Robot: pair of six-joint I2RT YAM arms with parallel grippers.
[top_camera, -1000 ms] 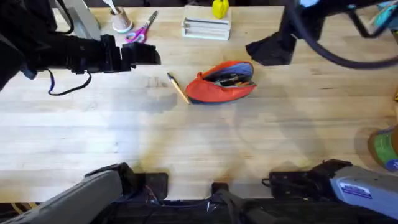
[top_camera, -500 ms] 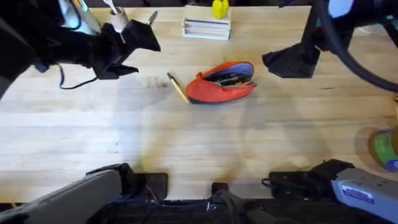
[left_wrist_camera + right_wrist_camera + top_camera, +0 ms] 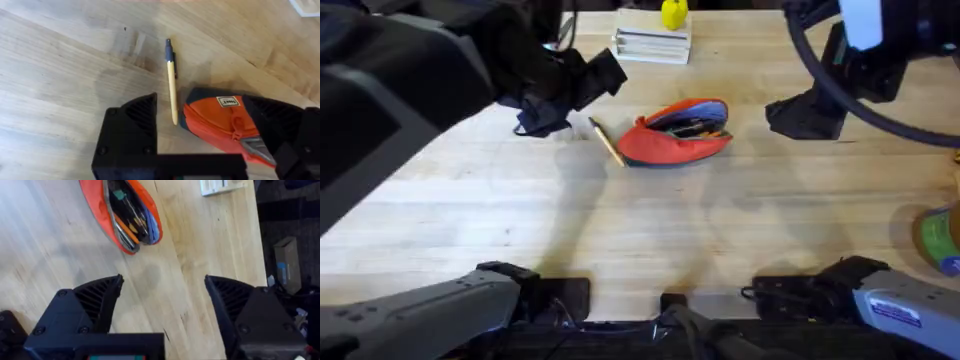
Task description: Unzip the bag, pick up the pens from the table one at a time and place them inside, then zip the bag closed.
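The red-orange bag (image 3: 675,132) lies unzipped at the middle of the table (image 3: 620,230), with several pens showing in its mouth (image 3: 131,215). One yellow-tan pen (image 3: 607,141) with a dark tip lies on the wood just left of the bag, touching nothing. My left gripper (image 3: 575,95) hovers open above and left of that pen. In the left wrist view the pen (image 3: 171,82) and the bag's end (image 3: 225,122) lie between its spread fingers (image 3: 132,135). My right gripper (image 3: 807,115) hangs open to the right of the bag, holding nothing.
A white box (image 3: 652,45) and a yellow object (image 3: 673,14) stand at the back edge behind the bag. A green roll (image 3: 942,238) sits at the right edge. Bare wood stretches in front of the bag.
The left arm has swung right and come down lower, bringing its gripper beside the loose pen. The right gripper has drifted right, away from the bag. Bag and pen have not moved.
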